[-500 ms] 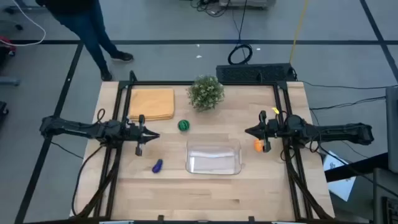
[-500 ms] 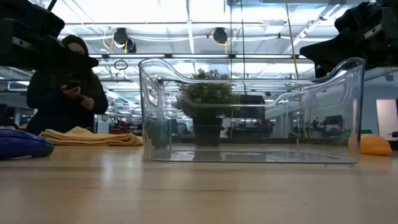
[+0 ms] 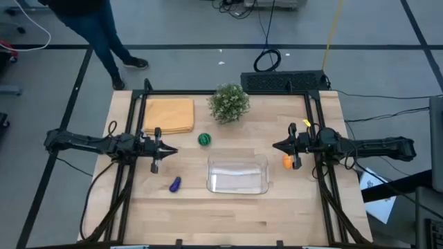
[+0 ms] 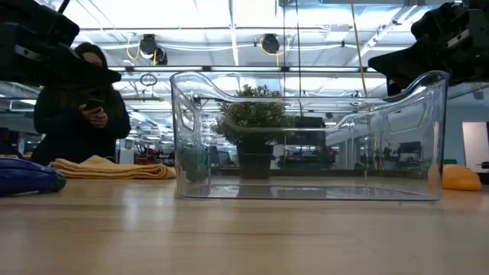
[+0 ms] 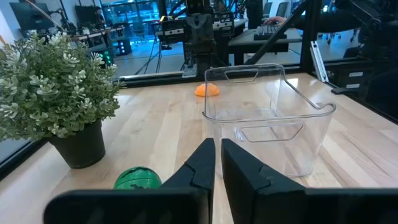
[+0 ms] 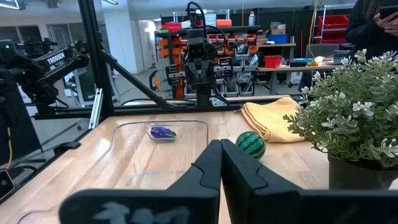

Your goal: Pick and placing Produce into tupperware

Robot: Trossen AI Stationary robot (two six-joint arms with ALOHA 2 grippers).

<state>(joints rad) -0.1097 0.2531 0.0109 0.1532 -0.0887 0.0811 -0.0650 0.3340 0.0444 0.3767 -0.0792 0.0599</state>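
Judging handling first: we take the three produce pieces as light, hard toy plastic, smooth enough to slip. The green striped ball [image 3: 204, 140] sits just below and left of frame centre in the high view, free to roll, so we'd close across its middle. The purple piece [image 3: 174, 184] lies lower left of centre, long and thin; we'd grip across its short width. The orange piece [image 3: 287, 162] is right of centre, just beside the right pincer [image 3: 275, 146]. The tupperware [image 3: 238, 174] stands empty at centre, light and thin-walled, likely to slide if bumped.

Left pincer [image 3: 174, 150] hovers left of centre, right pincer right of centre; both are pressed narrow, almost closed, holding nothing, which only the wrist views show clearly. The high view gives the full layout on the table [image 3: 228, 214]. The low view shows the ball through the container wall. The right wrist view shows the purple piece through the clear plastic, and the left wrist view the orange piece beyond the far rim.
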